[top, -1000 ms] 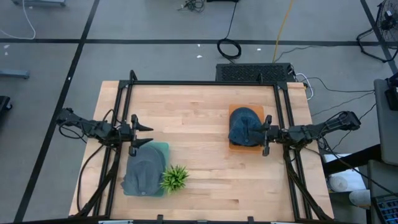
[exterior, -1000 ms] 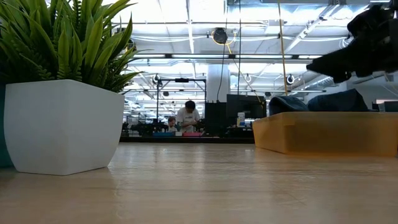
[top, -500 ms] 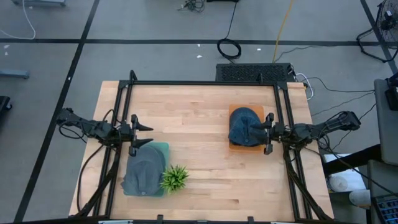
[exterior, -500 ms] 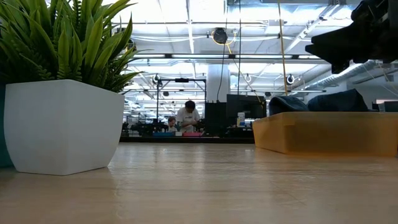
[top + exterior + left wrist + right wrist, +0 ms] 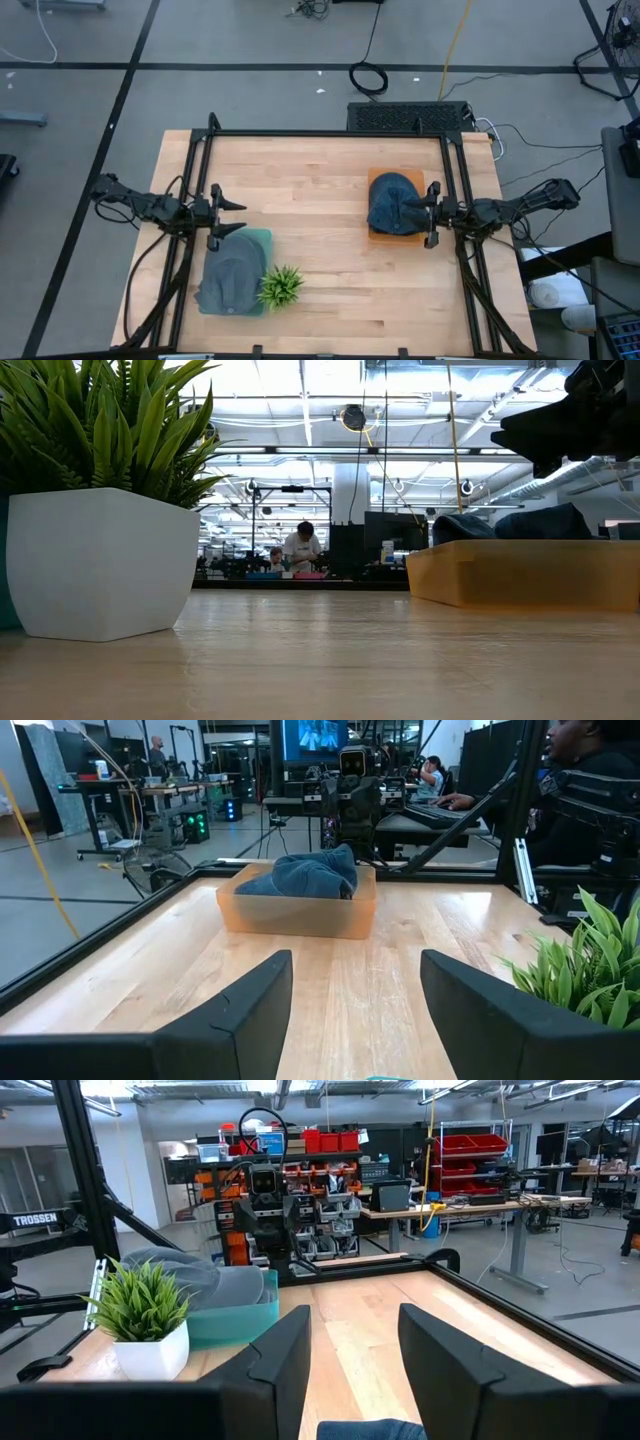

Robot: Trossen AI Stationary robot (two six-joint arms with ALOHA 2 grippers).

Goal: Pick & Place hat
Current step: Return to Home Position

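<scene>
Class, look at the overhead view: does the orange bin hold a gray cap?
No, the orange bin holds a dark blue cap.

The table is smooth, pale planked wood with a black metal frame. The gray cap and blue cap are soft matt cloth. The orange bin is translucent plastic, and the pot is matt white.

table 1 | green bin 1 | orange bin 1 | potted plant 1
</scene>
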